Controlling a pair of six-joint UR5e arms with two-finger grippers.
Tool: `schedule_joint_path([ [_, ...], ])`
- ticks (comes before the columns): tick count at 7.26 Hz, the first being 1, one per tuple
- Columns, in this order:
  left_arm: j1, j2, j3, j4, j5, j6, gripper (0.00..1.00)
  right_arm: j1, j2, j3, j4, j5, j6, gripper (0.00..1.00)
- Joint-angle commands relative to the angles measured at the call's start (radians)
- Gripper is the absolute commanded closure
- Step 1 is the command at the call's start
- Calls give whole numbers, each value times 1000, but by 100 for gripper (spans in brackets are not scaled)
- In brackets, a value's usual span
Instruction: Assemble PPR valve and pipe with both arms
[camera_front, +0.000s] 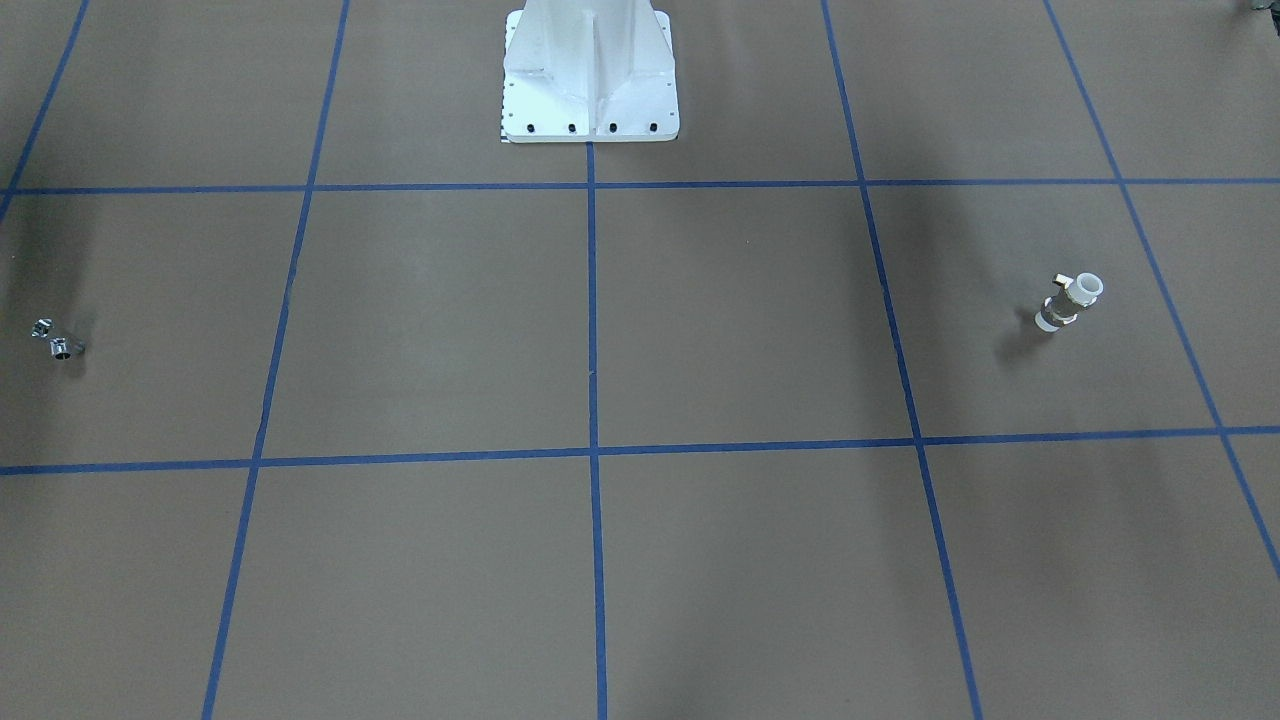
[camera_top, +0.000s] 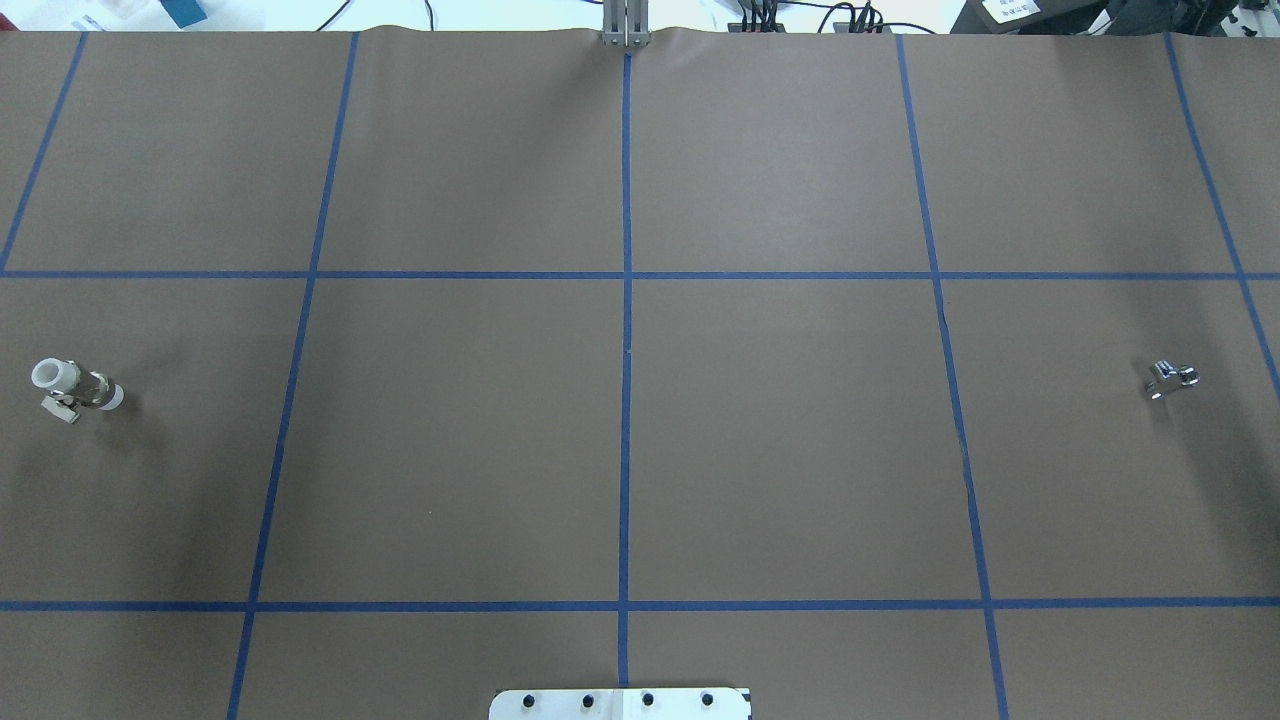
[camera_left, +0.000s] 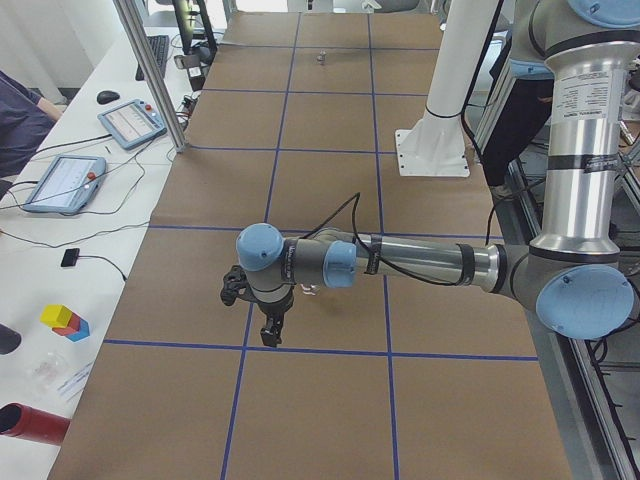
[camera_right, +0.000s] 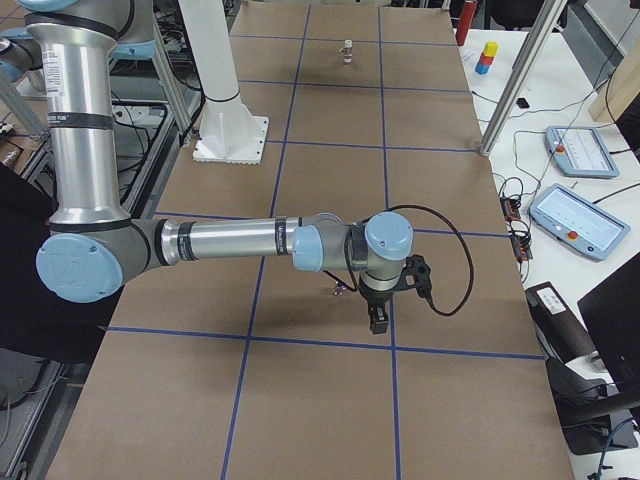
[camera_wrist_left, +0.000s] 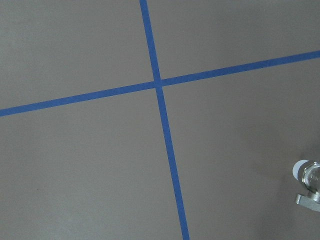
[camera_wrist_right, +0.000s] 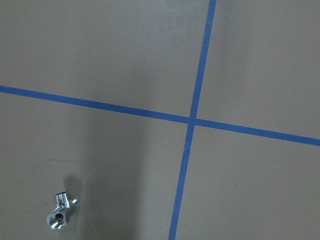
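The white PPR valve (camera_front: 1070, 302) stands on the brown table, at the left in the overhead view (camera_top: 72, 388) and at the right edge of the left wrist view (camera_wrist_left: 309, 182). The chrome pipe (camera_front: 55, 340) lies at the opposite end (camera_top: 1170, 379) and shows low left in the right wrist view (camera_wrist_right: 61, 210). The left gripper (camera_left: 272, 330) hangs above the table near the valve. The right gripper (camera_right: 378, 318) hangs near the pipe (camera_right: 342, 289). Both grippers show only in the side views, so I cannot tell whether they are open or shut.
The white bolted pedestal (camera_front: 590, 80) stands at the robot's edge of the table. Blue tape lines (camera_top: 626, 350) divide the brown surface into squares. A side bench holds tablets (camera_left: 65, 180) and an upright metal post (camera_left: 150, 75).
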Motion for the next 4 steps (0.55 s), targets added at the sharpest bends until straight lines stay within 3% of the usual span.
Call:
schedule_joint_path([
  [1,9,-12,-81,6,4,-10,1,0,-1,1,2,1,0,1],
  [2,12,-11,-119,6,-5,-27,0,0,-2,7,2,3,1,1],
  [3,29,-12,-139,10,-8,-159,0,0,-1,9,2,4,2,1],
  [4,116,-30,-165,6,-13,-356,0,0,-1,4,2,1,0,1],
])
